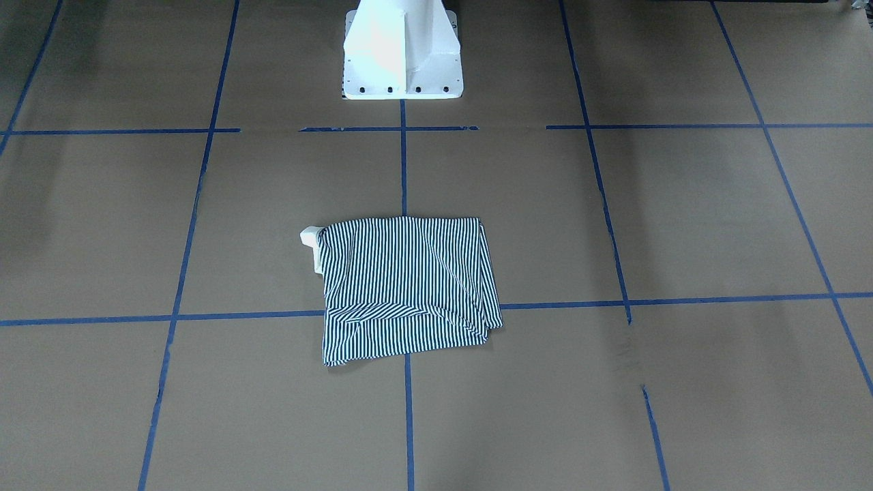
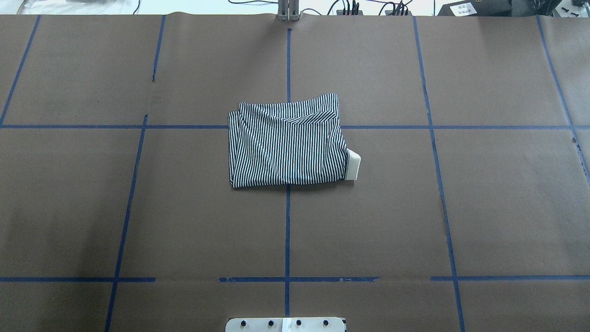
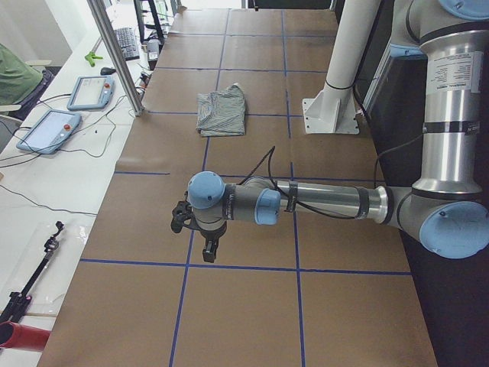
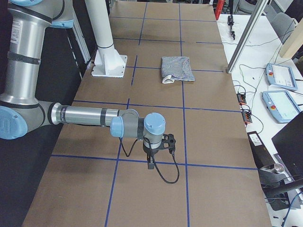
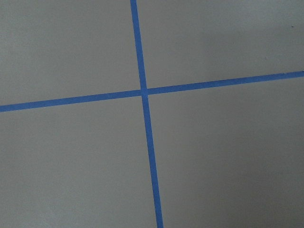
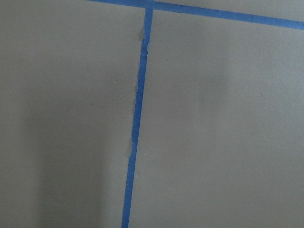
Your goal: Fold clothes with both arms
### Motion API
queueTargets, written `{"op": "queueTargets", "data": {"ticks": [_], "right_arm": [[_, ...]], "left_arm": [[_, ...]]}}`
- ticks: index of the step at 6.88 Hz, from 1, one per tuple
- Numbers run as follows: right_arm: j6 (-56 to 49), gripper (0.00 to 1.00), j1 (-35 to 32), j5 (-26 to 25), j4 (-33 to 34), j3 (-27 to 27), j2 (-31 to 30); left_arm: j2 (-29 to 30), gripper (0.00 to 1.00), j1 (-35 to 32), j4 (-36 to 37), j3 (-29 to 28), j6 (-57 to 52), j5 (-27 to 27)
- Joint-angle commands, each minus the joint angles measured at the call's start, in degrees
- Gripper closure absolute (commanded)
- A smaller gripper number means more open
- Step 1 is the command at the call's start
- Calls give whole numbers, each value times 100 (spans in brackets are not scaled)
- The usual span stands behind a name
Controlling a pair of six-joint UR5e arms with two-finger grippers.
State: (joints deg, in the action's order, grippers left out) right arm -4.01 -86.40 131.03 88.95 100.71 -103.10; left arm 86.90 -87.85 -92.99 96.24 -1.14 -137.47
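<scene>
Stretching level: left arm (image 3: 321, 202), right arm (image 4: 85, 115).

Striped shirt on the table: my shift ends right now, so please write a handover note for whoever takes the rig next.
Left gripper: out over the table's left end, far from the shirt; open or shut cannot be told.
Right gripper: the same at the right end.
Shirt: at the table's centre, across the middle tape line, folded into a compact rectangle; its cream collar pokes out on the robot's right.
Done: the folding looks complete.
Left: perhaps tuck the collar in; nothing else visible.
</scene>
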Motion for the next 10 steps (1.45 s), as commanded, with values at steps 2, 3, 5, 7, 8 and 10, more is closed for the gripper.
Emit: {"op": "queueTargets", "data": {"ticks": [2,3,5,7,8,10], "right_arm": [[-12,0,0,53,-9,36,-25],[-29,0,0,306,17,-42,-69],[-73,0,0,248,-9,-60,-105],[-64,0,0,291,-17,-34,-87],[-47,0,0,283,-18,-25,-78],[-56,0,0,274,-18,-34,-87]], "left_arm": [[-41,0,-4,9,1,9,10],[-41,0,-4,9,-8,9,10],[-41,0,-4,9,0,9,10],[-41,0,-4,9,9,9,1],[-41,0,-4,9,9,9,1],[-41,0,-4,9,9,9,1]]}}
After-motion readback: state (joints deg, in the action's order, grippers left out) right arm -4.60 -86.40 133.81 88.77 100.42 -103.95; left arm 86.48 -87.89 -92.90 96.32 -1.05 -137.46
